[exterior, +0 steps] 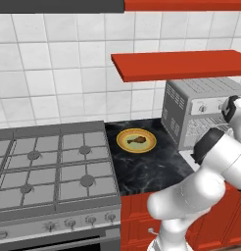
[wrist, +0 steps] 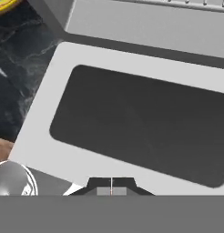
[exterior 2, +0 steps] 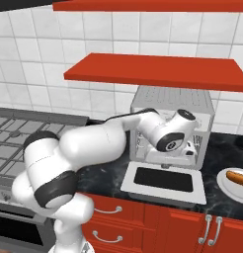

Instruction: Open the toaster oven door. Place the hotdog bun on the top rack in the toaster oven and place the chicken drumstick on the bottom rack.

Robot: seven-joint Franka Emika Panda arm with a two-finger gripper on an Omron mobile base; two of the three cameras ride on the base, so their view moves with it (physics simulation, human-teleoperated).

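The silver toaster oven stands on the dark counter. Its door lies folded down flat, black glass facing up. Wire rack bars show inside the cavity. My gripper hovers just above the door's front edge, fingertips pressed together and holding nothing. In the right base view, my hand is in front of the oven mouth and hides most of the inside. The chicken drumstick lies on a yellow plate left of the oven. The hotdog bun rests on a white plate to the oven's right.
A gas stove fills the counter's left side. A red shelf hangs low over the oven. Red cabinet drawers sit under the counter edge. The yellow plate's rim shows in the hand view's corner.
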